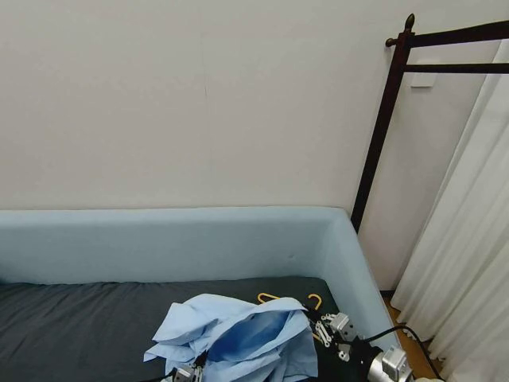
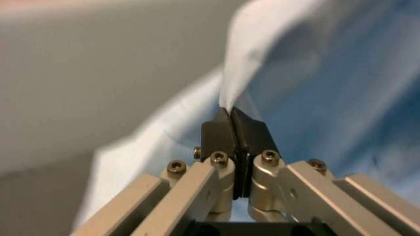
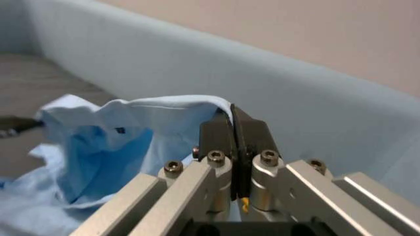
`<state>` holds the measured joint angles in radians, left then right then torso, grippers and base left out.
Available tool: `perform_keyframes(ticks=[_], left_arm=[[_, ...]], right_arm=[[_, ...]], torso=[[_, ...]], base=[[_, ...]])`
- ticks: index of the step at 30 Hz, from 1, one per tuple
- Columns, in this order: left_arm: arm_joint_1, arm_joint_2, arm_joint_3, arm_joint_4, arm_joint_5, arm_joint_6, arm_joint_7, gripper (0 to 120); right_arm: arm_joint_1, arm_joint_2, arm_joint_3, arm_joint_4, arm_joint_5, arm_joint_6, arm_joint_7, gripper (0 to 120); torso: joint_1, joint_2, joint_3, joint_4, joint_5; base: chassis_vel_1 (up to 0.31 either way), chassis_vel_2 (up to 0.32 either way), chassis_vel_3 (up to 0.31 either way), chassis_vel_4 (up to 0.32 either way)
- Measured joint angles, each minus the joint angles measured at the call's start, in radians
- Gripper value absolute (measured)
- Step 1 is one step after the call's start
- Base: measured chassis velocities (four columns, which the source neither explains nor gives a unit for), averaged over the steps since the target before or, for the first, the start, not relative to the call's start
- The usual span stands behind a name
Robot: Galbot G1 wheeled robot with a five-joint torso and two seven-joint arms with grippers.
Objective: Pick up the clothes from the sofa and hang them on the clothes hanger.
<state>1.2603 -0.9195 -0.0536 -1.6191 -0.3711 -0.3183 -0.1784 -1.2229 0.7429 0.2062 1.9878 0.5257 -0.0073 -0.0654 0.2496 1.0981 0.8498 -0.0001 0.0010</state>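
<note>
clamping the blue shirt [image 1: 238, 334] at its edges: left end effector [image 2: 231, 111] and right end effector [image 3: 231, 107].

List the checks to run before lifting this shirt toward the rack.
1. Grip of left end effector on blue shirt: ok, shut on fabric.
2. Grip of right end effector on the shirt's edge: ok, shut.
3. Whether yellow hanger sits inside the shirt: cannot tell.
4. Shirt off the sofa seat: not ok, it rests there.
5. Whether rack bar is bare: ok where visible.

Black-padded right end effector [image 3: 231, 110], silver screwed linkages [image 3: 184, 196]
</note>
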Motion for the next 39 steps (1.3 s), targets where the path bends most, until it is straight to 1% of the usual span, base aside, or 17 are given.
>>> perform_keyframes(ticks=[3,5,6,7,8,11,12,15,17,18,22,25,28,32,33,35,39], left_arm=[[-0.016,0.115,-0.051,-0.237,-0.098,0.129,-0.072,0],[-0.02,0.124,-0.053,-0.251,-0.105,0.136,-0.076,0],[-0.067,0.209,-0.066,-0.345,-0.174,0.206,-0.107,0],[-0.114,0.266,-0.065,-0.391,-0.23,0.258,-0.126,0],[-0.114,0.266,-0.065,-0.391,-0.23,0.258,-0.126,0],[-0.326,0.418,-0.041,-0.478,-0.424,0.385,-0.166,0],[-0.326,0.418,-0.041,-0.478,-0.424,0.385,-0.166,0],[-0.532,0.47,0.002,-0.472,-0.563,0.483,-0.197,0],[-0.67,0.471,0.044,-0.429,-0.604,0.534,-0.222,0],[-0.67,0.471,0.044,-0.429,-0.604,0.534,-0.222,0],[-0.871,0.452,0.072,-0.352,-0.683,0.637,-0.276,0],[-0.903,0.459,0.076,-0.345,-0.7,0.659,-0.279,0],[-0.875,0.488,0.051,-0.377,-0.72,0.666,-0.281,0],[-0.698,0.575,-0.074,-0.549,-0.769,0.661,-0.3,0],[-0.698,0.575,-0.074,-0.549,-0.769,0.661,-0.3,0],[-0.674,0.598,-0.111,-0.625,-0.807,0.662,-0.326,0],[-0.676,0.632,-0.173,-0.713,-0.871,0.69,-0.383,0]], right_arm=[[0.115,-0.018,-0.021,0.004,0.083,-0.05,0.045,0],[0.123,-0.019,-0.023,0.004,0.088,-0.053,0.048,0],[0.199,-0.031,-0.047,0.002,0.119,-0.076,0.064,0],[0.257,-0.04,-0.069,-0.004,0.14,-0.09,0.073,0],[0.257,-0.04,-0.069,-0.004,0.14,-0.09,0.073,0],[0.494,-0.058,-0.168,-0.038,0.259,-0.138,0.112,0],[0.494,-0.058,-0.168,-0.038,0.259,-0.138,0.112,0],[0.714,-0.055,-0.28,-0.093,0.356,-0.165,0.139,0],[0.848,-0.04,-0.337,-0.134,0.404,-0.184,0.153,0],[0.848,-0.04,-0.337,-0.134,0.404,-0.184,0.153,0],[1.084,0.013,-0.444,-0.232,0.453,-0.198,0.165,0],[1.131,0.016,-0.471,-0.236,0.485,-0.214,0.171,0],[1.129,-0.012,-0.478,-0.196,0.503,-0.226,0.173,0],[1.037,-0.074,-0.417,-0.025,0.56,-0.266,0.203,0],[1.037,-0.074,-0.417,-0.025,0.56,-0.266,0.203,0],[0.99,-0.106,-0.362,0.055,0.59,-0.289,0.223,0],[0.948,-0.163,-0.267,0.159,0.663,-0.338,0.258,0]], torso=[[0.0,0.0,0.0,0.0,-0.0001],[0.0,0.0,0.0,-0.0001,-0.0001],[0.0,0.0,0.0,-0.0002,0.0004],[0.0,0.0,0.0,-0.0001,-0.0003],[0.0,0.0,0.0,-0.0001,-0.0003],[0.0,0.0,0.0,-0.0004,0.0003],[0.0,0.0,0.0,-0.0004,0.0003],[0.0,0.0,0.0,0.0,0.0],[0.0,0.0,0.0,-0.0001,0.0],[0.0,0.0,0.0,-0.0001,0.0],[0.0,0.0,0.0,-0.0002,-0.0002],[0.001,0.0,0.0,0.0001,-0.0003],[0.001,0.0,0.0,0.0001,-0.0006],[0.0,0.0,0.0,0.0001,-0.0003],[0.0,0.0,0.0,0.0001,-0.0003],[0.0,0.0,0.0,0.0,0.0003],[0.0,0.0,0.0,-0.0006,0.0001]], base=[[0.0,0.0,0.0,0.0],[0.0,0.0,0.0,0.0],[0.0,0.0,0.0,0.0],[0.0,0.0,0.0,0.0],[0.0,0.0,0.0,0.0],[0.0,0.0,0.0,0.0],[0.0,0.0,0.0,0.0],[0.0,0.0,0.0,0.0],[0.0,0.0,0.0,0.0],[0.0,0.0,0.0,0.0],[0.0,0.0,0.0,0.0],[0.0,0.0,0.0,0.0],[0.0,0.0,0.0,0.0],[0.0,0.0,0.0,0.0],[0.0,0.0,0.0,0.0],[0.0,0.0,0.0,0.0],[0.0,0.0,0.0,0.0]])
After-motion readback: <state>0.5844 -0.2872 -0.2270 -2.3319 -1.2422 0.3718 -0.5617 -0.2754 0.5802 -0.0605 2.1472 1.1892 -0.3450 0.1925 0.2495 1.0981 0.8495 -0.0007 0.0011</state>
